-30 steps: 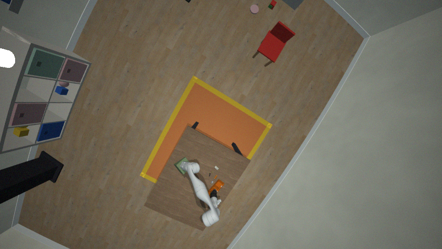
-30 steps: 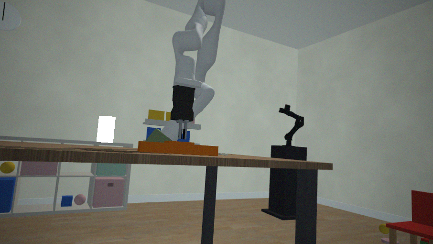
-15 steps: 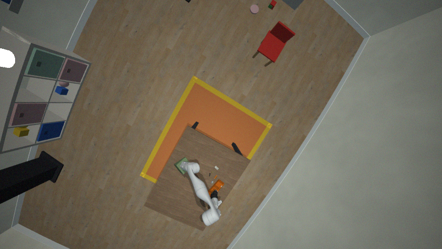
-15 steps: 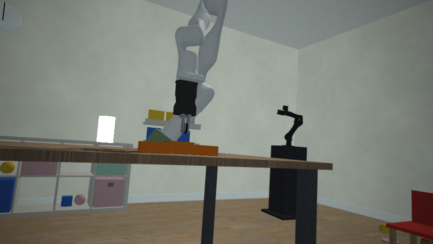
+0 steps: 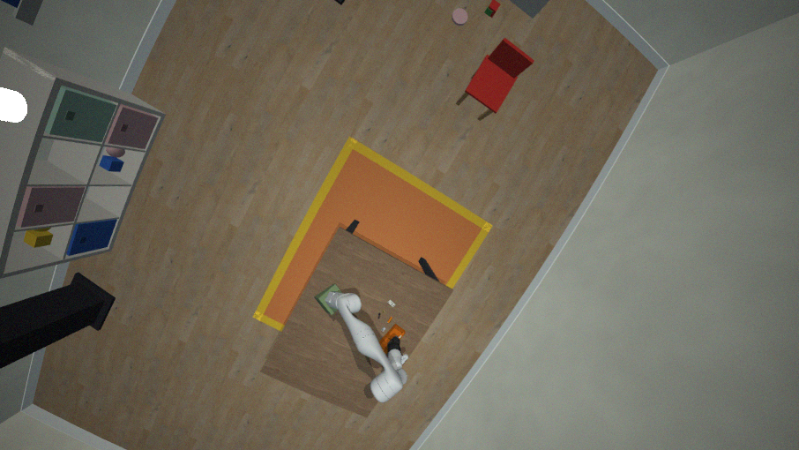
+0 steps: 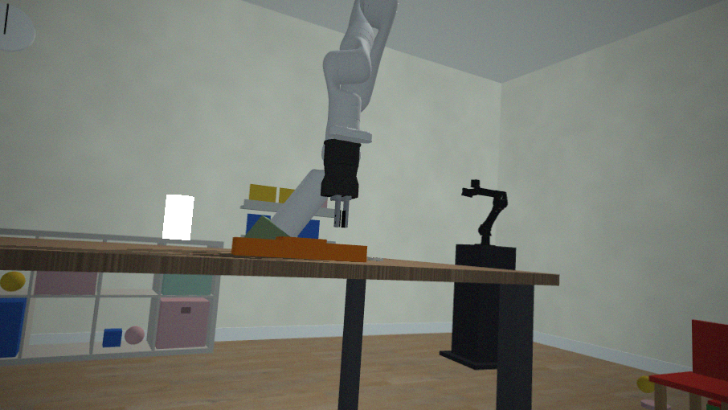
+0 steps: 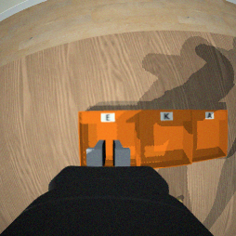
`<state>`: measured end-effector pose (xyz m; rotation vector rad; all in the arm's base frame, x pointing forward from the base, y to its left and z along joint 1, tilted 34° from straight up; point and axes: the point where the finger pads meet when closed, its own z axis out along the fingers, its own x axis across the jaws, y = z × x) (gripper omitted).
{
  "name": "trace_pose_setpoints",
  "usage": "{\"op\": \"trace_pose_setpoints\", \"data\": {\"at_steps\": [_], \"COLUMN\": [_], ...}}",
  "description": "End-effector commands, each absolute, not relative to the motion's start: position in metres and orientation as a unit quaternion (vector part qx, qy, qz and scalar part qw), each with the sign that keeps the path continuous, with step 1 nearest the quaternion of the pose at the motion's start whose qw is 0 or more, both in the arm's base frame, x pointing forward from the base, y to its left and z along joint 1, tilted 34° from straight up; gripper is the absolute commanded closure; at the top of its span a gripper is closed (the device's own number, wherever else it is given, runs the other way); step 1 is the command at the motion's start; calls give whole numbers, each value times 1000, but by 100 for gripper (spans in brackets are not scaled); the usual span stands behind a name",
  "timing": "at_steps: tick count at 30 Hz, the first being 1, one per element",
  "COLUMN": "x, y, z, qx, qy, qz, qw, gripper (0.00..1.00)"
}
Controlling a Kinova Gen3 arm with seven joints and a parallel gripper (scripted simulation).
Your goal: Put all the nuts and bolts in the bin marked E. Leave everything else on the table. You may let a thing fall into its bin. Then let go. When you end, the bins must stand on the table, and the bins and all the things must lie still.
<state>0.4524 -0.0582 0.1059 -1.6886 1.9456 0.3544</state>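
Observation:
The orange three-part bin block point(image 5: 399, 330) point(image 6: 300, 249) stands on the table. In the wrist view bin E point(image 7: 84, 137) is at the left, bin K point(image 7: 188, 135) in the middle and bin A point(image 7: 223, 132) at the right. My gripper point(image 6: 341, 225) point(image 7: 109, 149) is above the block and over bin E in the wrist view. Its fingers stand a small gap apart, and I see nothing between them. A small dark piece point(image 5: 378, 315) and a small pale piece point(image 5: 383, 329) lie beside the block; they are too small to identify. The fingers hide part of bin E's inside.
A white piece point(image 5: 391, 303) and a small orange piece point(image 5: 389, 319) lie on the table point(image 5: 313, 346). Small grey pieces point(image 6: 374, 259) show past the block's right end. A green square point(image 5: 322, 298) lies by the arm's base. The arm's shadow falls across bins K and A.

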Motion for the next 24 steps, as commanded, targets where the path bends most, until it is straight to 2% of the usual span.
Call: {"op": "trace_pose_setpoints", "data": {"at_steps": [1, 24], "x": [454, 463], "y": [-51, -29], "z": [114, 79], "qx": [-632, -632], "qy": [717, 717], "qz": [125, 125], "qw": [265, 265], "gripper": [69, 69]}}
